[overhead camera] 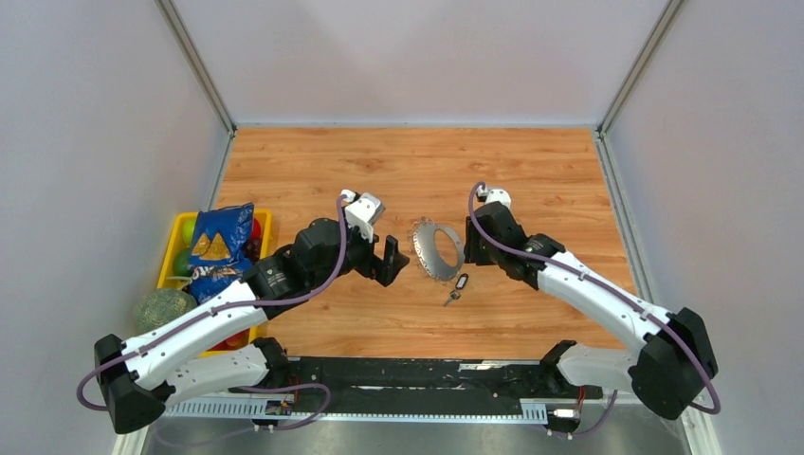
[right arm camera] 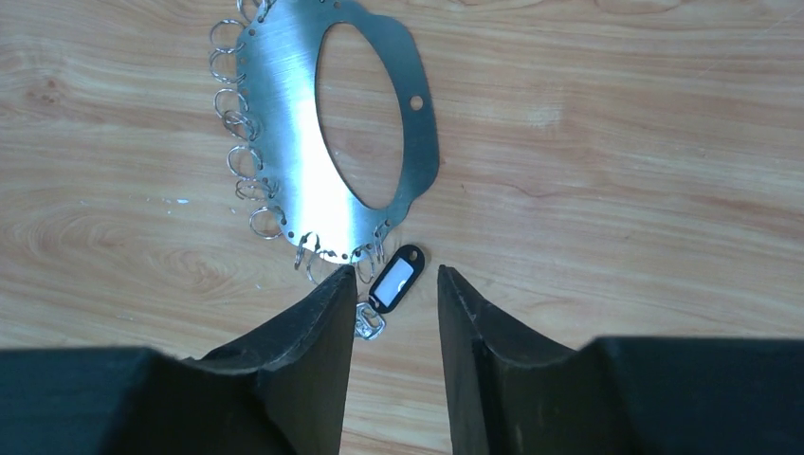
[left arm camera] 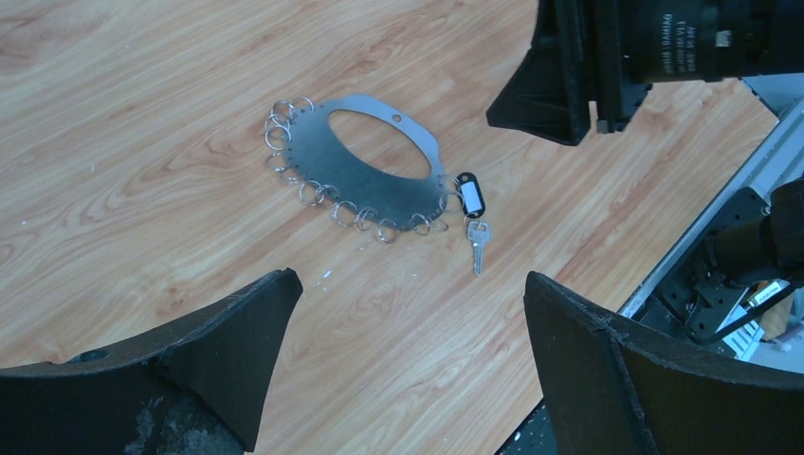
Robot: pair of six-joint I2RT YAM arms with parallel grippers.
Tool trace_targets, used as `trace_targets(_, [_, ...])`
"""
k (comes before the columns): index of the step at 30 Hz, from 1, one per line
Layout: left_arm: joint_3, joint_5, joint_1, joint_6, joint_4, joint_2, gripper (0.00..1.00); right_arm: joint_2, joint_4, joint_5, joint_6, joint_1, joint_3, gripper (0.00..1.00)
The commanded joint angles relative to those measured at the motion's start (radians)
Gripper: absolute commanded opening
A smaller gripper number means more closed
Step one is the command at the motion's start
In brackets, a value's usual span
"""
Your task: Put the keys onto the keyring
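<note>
The keyring [overhead camera: 438, 250], a flat grey metal plate with an oval cut-out and small split rings along its left and near rim, lay flat at the middle of the wooden worktop [overhead camera: 313, 161]. The key [left arm camera: 478, 245], silver with a black tag [right arm camera: 396, 278] bearing a white label, lay just off the plate's near-right end; whether it was hooked to a ring could not be told. The right tool [right arm camera: 394, 284] hung low over the tag with its jaws a little apart, gripping nothing, one finger [right arm camera: 318, 360] hiding part of the key. The left tool [left arm camera: 410, 284] stood wide apart to the left of the plate, holding nothing. Far left sat a yellow bin [overhead camera: 178, 232] with a blue snack bag [overhead camera: 218, 248].
</note>
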Motion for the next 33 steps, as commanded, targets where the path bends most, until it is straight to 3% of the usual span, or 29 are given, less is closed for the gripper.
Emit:
trace_targets(1, [-0.025,0.03,-0.002,-0.015,0.049,-0.015,1.0,0.064,0.105,-0.071,0.023,-0.027,-0.009,0.4])
trace_targets(13, [-0.036,0.052,-0.001,-0.022,0.074,0.013,1.0,0.222,0.17,-0.185,0.022,-0.029,-0.031,0.39])
trace_targets(33, [-0.027,0.058,-0.001,-0.015,0.064,0.026,1.0,0.316,0.195,-0.19,0.006,-0.03,-0.021,0.29])
